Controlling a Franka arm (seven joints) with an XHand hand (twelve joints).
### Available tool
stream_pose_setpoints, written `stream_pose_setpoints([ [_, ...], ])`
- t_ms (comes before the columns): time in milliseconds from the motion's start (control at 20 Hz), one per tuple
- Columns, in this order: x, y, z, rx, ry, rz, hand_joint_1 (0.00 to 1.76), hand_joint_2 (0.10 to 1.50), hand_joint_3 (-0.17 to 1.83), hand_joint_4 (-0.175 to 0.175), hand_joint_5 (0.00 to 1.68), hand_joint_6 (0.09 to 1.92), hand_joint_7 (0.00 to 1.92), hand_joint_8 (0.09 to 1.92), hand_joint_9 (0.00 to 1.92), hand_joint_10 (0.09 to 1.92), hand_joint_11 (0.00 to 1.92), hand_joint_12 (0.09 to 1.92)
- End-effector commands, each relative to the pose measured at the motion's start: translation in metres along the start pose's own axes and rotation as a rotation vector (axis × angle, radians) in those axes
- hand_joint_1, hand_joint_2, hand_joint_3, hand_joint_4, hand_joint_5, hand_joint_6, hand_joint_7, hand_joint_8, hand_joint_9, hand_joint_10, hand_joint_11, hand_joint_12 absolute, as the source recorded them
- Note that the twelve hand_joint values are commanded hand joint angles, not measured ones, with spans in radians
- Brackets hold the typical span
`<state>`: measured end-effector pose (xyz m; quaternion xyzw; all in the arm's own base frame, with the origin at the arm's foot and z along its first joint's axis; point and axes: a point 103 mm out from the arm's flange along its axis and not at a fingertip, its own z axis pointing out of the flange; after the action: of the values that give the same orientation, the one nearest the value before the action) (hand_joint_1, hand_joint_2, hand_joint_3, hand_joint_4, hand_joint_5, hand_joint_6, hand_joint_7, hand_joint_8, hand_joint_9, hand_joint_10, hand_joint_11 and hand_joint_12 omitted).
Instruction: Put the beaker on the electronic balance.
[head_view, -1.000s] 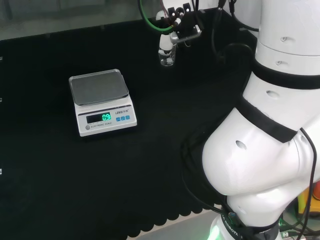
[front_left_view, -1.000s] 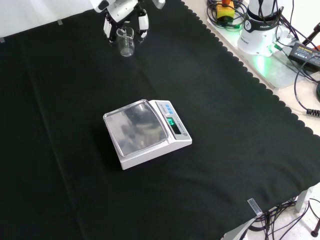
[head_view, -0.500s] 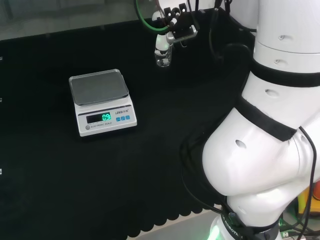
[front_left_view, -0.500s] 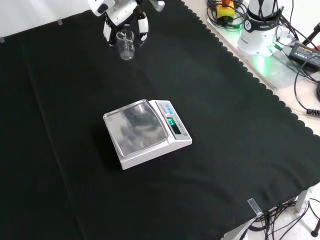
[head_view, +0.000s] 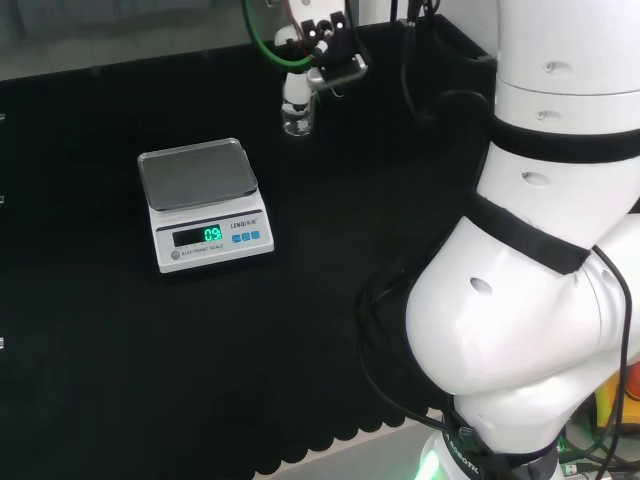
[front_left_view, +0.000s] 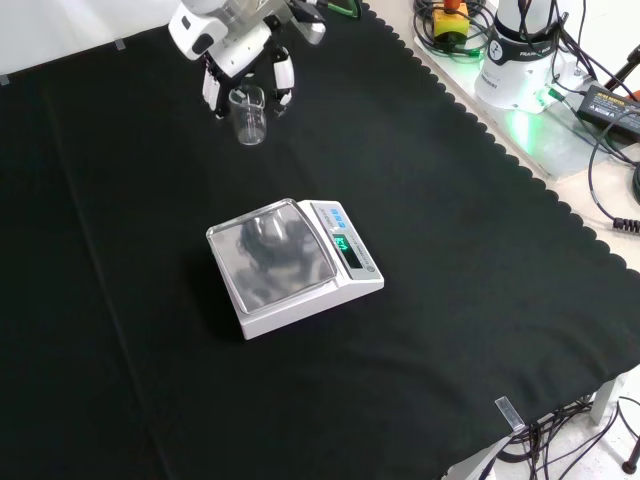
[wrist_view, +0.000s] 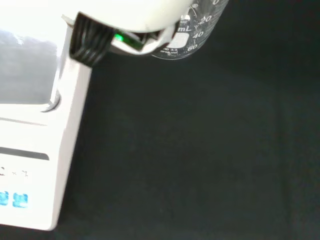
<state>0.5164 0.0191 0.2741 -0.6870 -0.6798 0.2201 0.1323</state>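
So the hand (front_left_view: 240, 55) is reaching down from the far end of the front view, fingers curled round the clear beaker (front_left_view: 246, 115), which it holds upright. Beaker sits above the black cloth (front_left_view: 450, 260), beyond the balance (front_left_view: 292, 263) and well apart from it.

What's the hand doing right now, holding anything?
Hand: shut on the clear beaker, carried above the cloth, not yet over the balance.

A small clear glass beaker (front_left_view: 248, 116) with white printed graduations glints above the matt black cloth (front_left_view: 450, 260) with its scalloped edge. Near it on that cloth, the white plastic electronic balance (front_left_view: 294, 264) carries a glossy, mirror-like metal weighing pan (front_left_view: 272, 256). The black and white hand (front_left_view: 232, 50) around the beaker shows smooth, shiny plastic shells.
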Motion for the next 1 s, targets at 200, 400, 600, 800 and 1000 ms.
stream_pose_setpoints([
  [200, 0.063, 0.026, -0.017, -0.016, -0.029, -0.129, 1.13, 0.64, 0.75, -0.175, 0.90, 0.76, 1.04, 0.78, 1.45, 0.16, 1.60, 0.54],
  [400, 0.079, 0.033, -0.020, -0.015, -0.037, -0.164, 1.13, 0.64, 0.75, -0.175, 0.90, 0.76, 1.04, 0.78, 1.45, 0.16, 1.60, 0.53],
  [600, 0.096, 0.040, -0.019, -0.011, -0.032, -0.202, 1.13, 0.64, 0.75, -0.175, 0.89, 0.76, 1.04, 0.78, 1.45, 0.16, 1.60, 0.53],
  [800, 0.112, 0.049, -0.013, -0.008, -0.018, -0.237, 1.13, 0.64, 0.75, -0.175, 0.89, 0.76, 1.04, 0.78, 1.45, 0.16, 1.60, 0.53],
  [1000, 0.125, 0.057, -0.001, 0.000, 0.008, -0.265, 1.13, 0.64, 0.75, -0.175, 0.89, 0.77, 1.03, 0.78, 1.45, 0.15, 1.60, 0.53],
])
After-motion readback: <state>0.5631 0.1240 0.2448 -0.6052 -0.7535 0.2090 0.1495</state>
